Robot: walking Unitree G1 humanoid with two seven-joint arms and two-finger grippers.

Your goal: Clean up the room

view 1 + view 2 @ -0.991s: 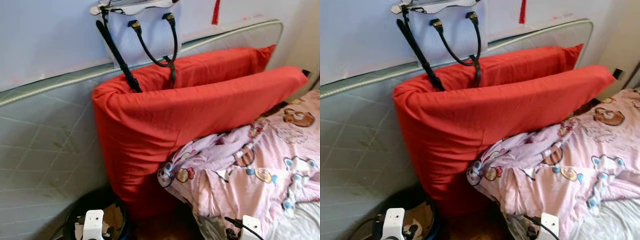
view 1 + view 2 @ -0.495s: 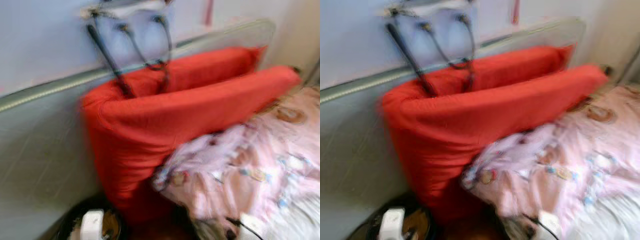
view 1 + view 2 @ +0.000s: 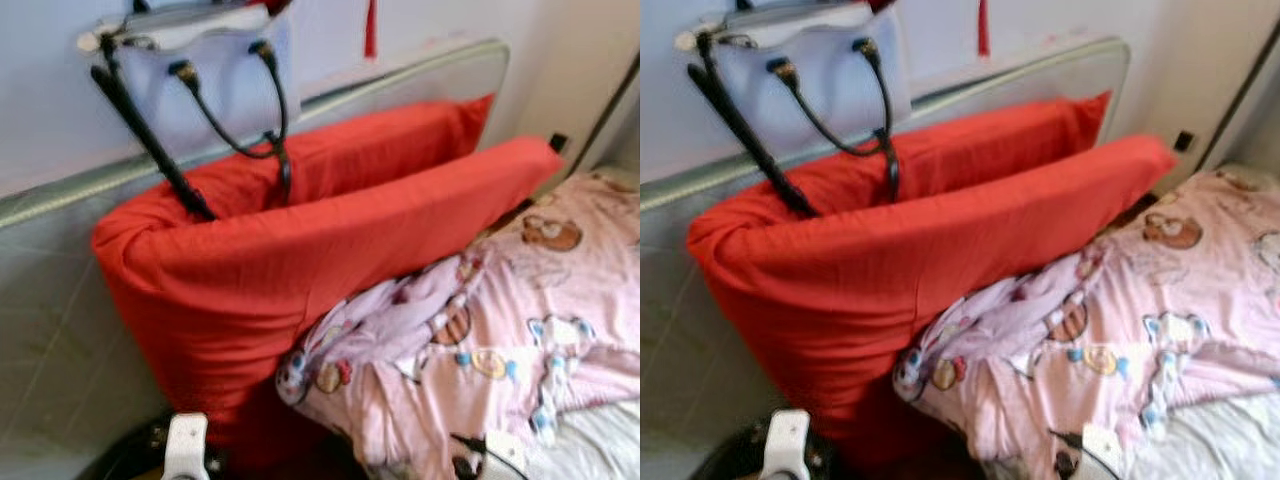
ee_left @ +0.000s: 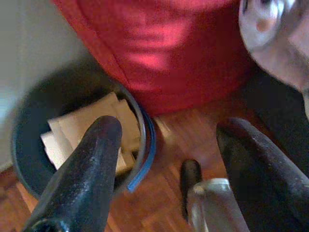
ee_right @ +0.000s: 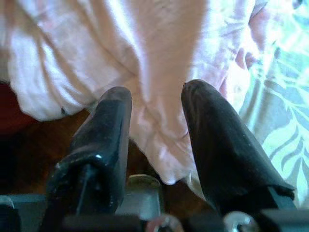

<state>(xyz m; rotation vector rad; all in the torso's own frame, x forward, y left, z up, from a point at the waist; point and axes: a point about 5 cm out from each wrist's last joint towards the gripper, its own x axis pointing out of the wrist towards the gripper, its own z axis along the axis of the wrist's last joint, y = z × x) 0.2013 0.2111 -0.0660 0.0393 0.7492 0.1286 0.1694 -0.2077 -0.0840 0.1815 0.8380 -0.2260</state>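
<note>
A pink cartoon-print blanket (image 3: 480, 340) lies rumpled on the bed, its edge hanging over the side. A thick red folded cushion (image 3: 330, 250) leans behind it. My right gripper (image 5: 157, 92) is open, its fingers just in front of the blanket's hanging edge (image 5: 159, 53). My left gripper (image 4: 169, 128) is open and empty, low over the wooden floor (image 4: 159, 193), beside a dark round bin (image 4: 29, 121) holding cardboard pieces (image 4: 87, 125). The white wrists of both arms show at the bottom of the eye views, the left one (image 3: 185, 445) by the bin.
A grey mattress (image 3: 50, 300) stands on edge against the wall behind the red cushion. A pale blue handbag (image 3: 200, 70) with black straps hangs above it. A leaf-print sheet (image 5: 280, 111) lies under the blanket. A wall socket (image 3: 558, 143) sits at the far right.
The camera has swung to the right and slightly up, so the whole scene has slid left; the middle frames were blurred. Both arms hang as before.
</note>
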